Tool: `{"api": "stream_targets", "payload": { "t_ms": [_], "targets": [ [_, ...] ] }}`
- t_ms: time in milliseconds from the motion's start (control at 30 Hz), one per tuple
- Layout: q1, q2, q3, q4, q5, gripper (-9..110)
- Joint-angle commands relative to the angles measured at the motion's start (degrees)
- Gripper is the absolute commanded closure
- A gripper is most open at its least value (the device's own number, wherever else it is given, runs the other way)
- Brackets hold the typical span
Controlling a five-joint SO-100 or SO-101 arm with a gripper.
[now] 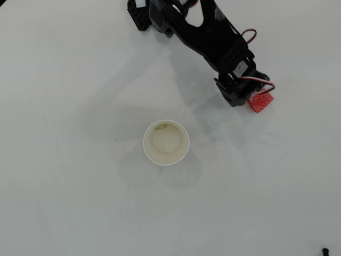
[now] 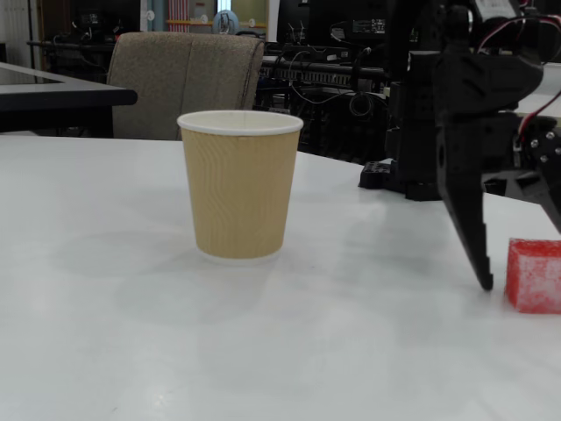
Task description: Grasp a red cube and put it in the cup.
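The red cube [image 1: 262,102] lies on the white table, to the right of the cup and farther back in the overhead view. In the fixed view the cube [image 2: 535,276] sits at the right edge. My gripper [image 1: 255,100] is down at the cube and open. One black finger [image 2: 473,237] stands just left of the cube with its tip close to the table. The other finger runs out of the frame on the right. The paper cup [image 1: 145,143] stands upright and empty in the middle of the table, its tan ribbed wall [image 2: 238,189] facing the fixed view.
The arm's black base [image 1: 139,16] is mounted at the table's far edge. A small black object [image 1: 324,250] lies at the near right corner. Behind the table are a padded chair [image 2: 184,79] and a dark desk [image 2: 61,92].
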Motion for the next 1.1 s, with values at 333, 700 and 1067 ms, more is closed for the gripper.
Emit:
{"api": "stream_targets", "payload": {
  "t_ms": [333,700,1067],
  "targets": [
    [1.7,-1.8,-7.6,-0.8,0.5,72],
    [2.2,-4.9,-11.4,-0.9,0.6,72],
    [3.2,-6.9,-13.8,-1.1,0.6,81]
  ]
}}
